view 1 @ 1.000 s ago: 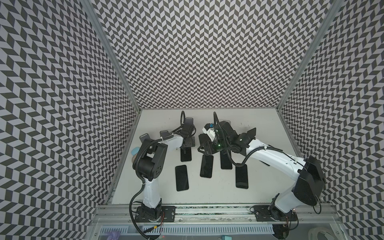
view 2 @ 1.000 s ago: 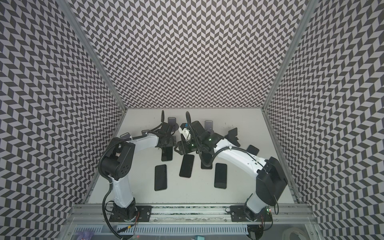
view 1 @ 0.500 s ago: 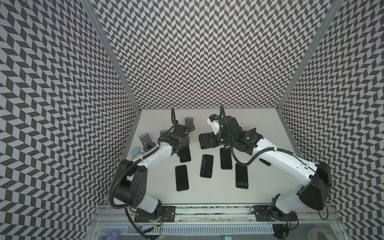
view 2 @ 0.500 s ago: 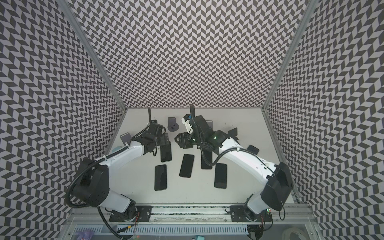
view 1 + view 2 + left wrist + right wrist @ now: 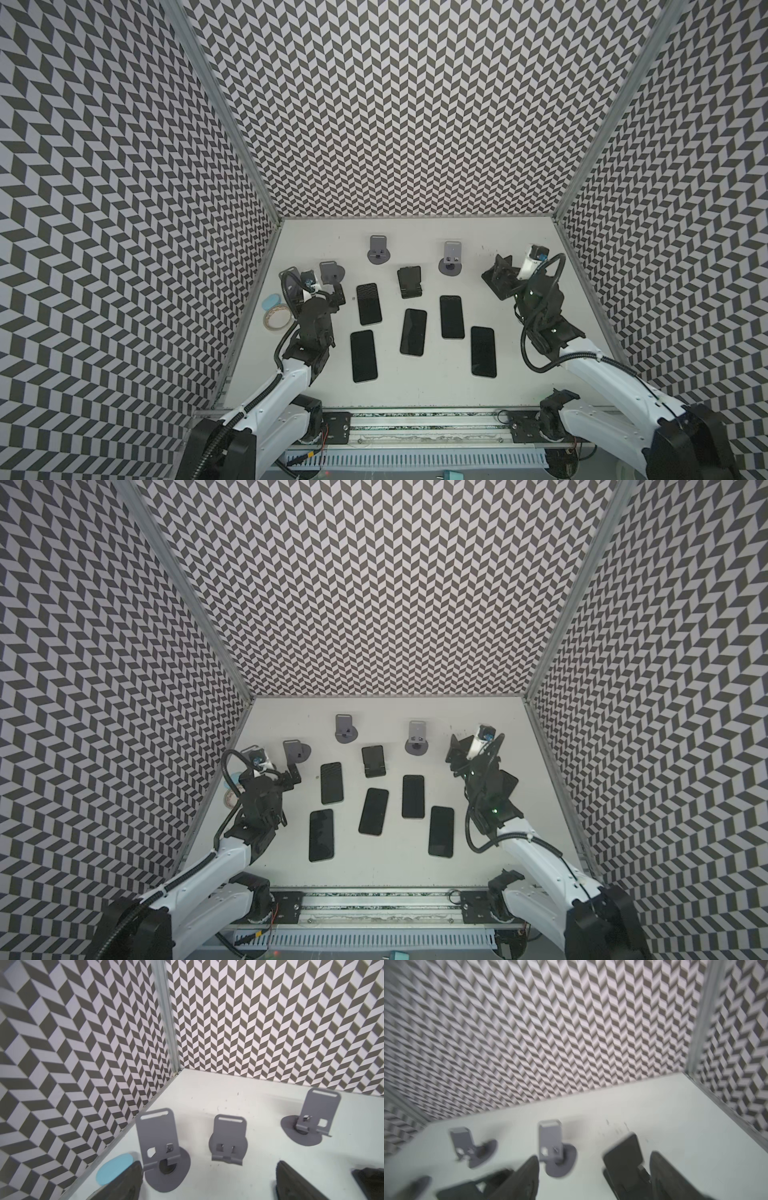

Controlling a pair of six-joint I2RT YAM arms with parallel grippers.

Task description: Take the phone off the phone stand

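Both top views: my arms crouch, elbows bent, at either side, with six phones (image 5: 413,332) flat on the table (image 5: 419,390). Left wrist: left fingers (image 5: 124,1186) spread wide, grey phone stand (image 5: 158,1136) just ahead. Right wrist, blurred: right fingers (image 5: 525,1178) apart, black stand (image 5: 623,1157) ahead.

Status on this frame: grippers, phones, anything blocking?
Left gripper open, empty. Right gripper open, empty, by a black stand. All six phones flat on table, no stand holding one. Nothing in the way.
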